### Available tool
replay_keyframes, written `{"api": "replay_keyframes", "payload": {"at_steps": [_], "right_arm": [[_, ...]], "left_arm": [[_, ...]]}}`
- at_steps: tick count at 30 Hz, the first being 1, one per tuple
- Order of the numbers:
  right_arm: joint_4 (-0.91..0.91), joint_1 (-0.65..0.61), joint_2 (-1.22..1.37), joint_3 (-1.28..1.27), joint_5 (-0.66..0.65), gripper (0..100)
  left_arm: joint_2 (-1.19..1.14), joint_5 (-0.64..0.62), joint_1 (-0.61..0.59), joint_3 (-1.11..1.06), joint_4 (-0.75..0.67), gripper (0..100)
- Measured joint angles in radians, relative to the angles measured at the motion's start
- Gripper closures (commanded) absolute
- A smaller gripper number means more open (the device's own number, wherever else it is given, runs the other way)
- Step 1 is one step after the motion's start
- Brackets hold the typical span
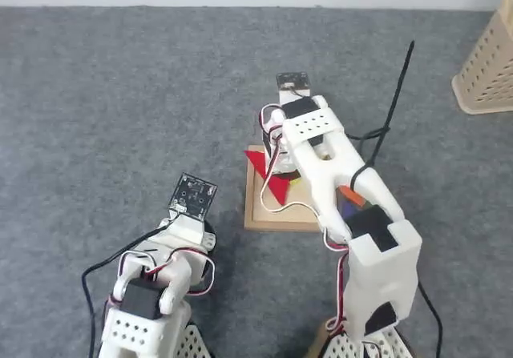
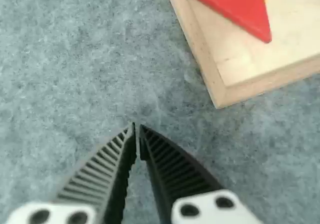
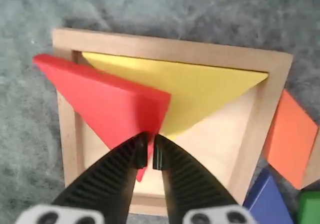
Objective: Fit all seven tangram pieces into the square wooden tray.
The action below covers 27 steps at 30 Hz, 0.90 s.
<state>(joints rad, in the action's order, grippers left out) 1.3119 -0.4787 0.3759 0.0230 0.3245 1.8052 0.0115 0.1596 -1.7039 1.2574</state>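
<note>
Right wrist view: the right fingers (image 3: 120, 171) pinched one corner of the red triangle (image 3: 107, 103). The triangle sat tilted over the square wooden tray (image 3: 175, 47), with one tip overhanging the rim and part of it overlapping the yellow triangle (image 3: 190, 86). The yellow triangle lay flat inside the tray, its long side along one wall. An orange piece (image 3: 290, 136), a blue piece (image 3: 267, 201) and a green piece (image 3: 310, 206) lay outside, just beside the tray. Left wrist view: the left fingers (image 2: 107, 166), narrowed to a slit and holding nothing, hung over the grey carpeted surface (image 2: 60, 58) near a tray corner.
</note>
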Motion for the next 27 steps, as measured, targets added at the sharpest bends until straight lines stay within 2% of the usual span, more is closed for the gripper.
{"api": "replay_keyframes", "payload": {"at_steps": [7, 14, 17, 19, 24, 27], "right_arm": [[0.011, -0.075, 0.000, 0.000, 0.000, 97.1], [0.029, -0.057, -0.040, 0.000, 0.000, 97.5], [-0.040, -0.025, -0.074, 0.000, -0.009, 97.6], [-0.098, -0.002, -0.075, 0.000, -0.091, 97.6], [-0.221, 0.032, -0.075, 0.000, -0.396, 97.6], [-0.298, 0.032, -0.061, 0.000, -0.486, 97.6]], "left_arm": [[0.000, 0.000, 0.000, 0.000, 0.000, 99], [0.000, 0.000, 0.000, 0.000, 0.000, 99], [0.000, 0.000, 0.000, 0.000, 0.000, 99], [0.000, 0.000, 0.000, 0.000, 0.000, 99], [0.000, 0.000, 0.000, 0.000, 0.000, 99], [0.000, 0.000, 0.000, 0.000, 0.000, 99]]}}
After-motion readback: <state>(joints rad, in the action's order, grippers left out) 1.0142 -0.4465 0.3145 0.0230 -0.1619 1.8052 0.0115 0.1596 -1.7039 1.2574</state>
